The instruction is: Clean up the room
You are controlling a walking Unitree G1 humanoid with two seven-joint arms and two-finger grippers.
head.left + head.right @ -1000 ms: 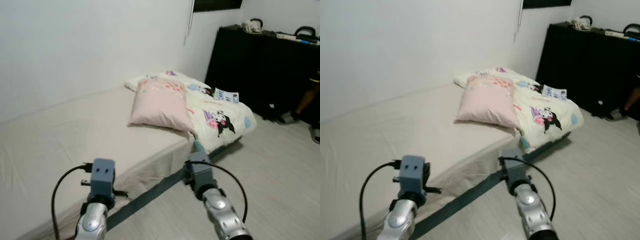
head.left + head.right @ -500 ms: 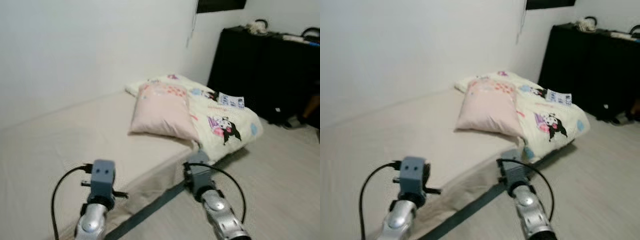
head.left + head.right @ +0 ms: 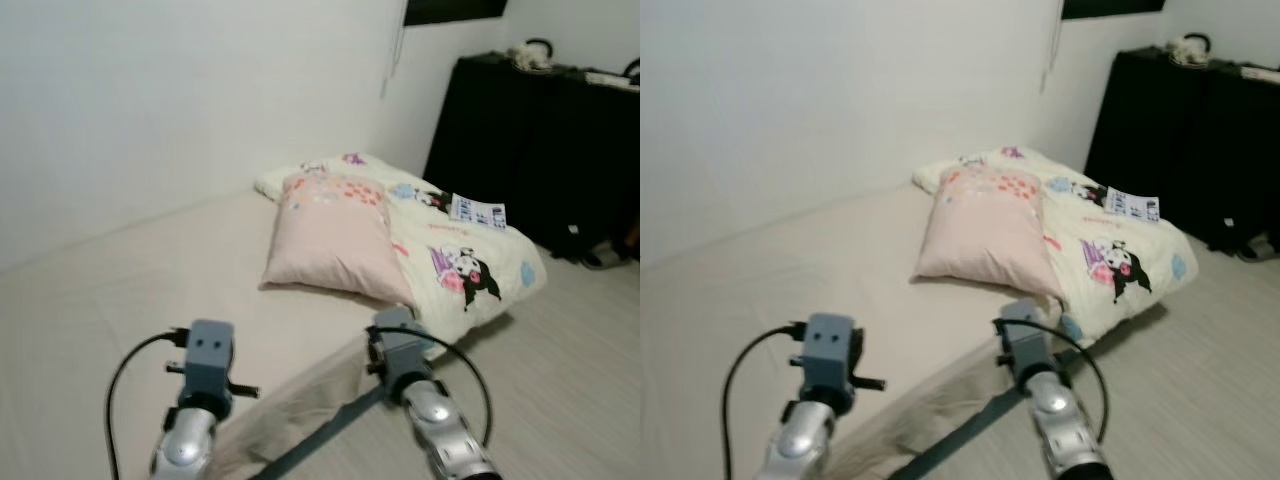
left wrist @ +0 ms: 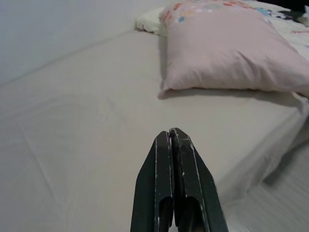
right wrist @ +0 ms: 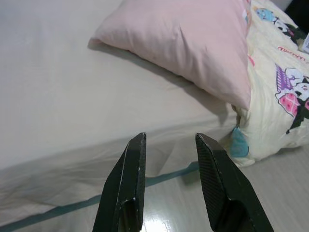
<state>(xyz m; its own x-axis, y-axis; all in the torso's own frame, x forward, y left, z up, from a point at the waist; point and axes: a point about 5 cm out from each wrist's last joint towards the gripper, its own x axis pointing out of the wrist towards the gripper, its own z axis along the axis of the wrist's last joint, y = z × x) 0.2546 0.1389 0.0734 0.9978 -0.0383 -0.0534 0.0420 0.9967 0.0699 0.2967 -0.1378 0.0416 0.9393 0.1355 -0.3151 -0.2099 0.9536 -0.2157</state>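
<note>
- Down at the bottom of the head view, both silver arms are held out in front of the robot. The left gripper (image 4: pixel 173 137) hangs over the near part of the bed with its two long black fingers pressed together, nothing between them.
- Right gripper (image 5: pixel 169 145) sits over the bed's near edge, right where the sheet drops toward the floor. Its fingers are spread apart and empty too.
- Just past the grippers is the low bed with the plain beige fitted sheet (image 3: pixel 140 290), pushed up against the white wall (image 3: pixel 150 90). A dark blue-grey band (image 3: pixel 330 435) runs along the base of the bed under the sheet edge.
- Further on, the pale pink rectangular pillow with a small coloured print at its far end (image 3: pixel 335 240) lies flat on the sheet. Its long axis runs away from the robot, printed end pointing toward the far wall, near end close to the bed's edge.
- Touching the pillow on its right side is the cream cartoon-print blanket (image 3: pixel 460 260), bunched up and hanging over the bed's edge above the light wood-look floor (image 3: pixel 570 360).
- A small white printed paper or packet (image 3: pixel 477 209) rests on the blanket's far part, can't read it.
- Farthest back on the right is a tall black cabinet (image 3: pixel 530 130) with a few objects on top, too blurry to tell what.
</note>
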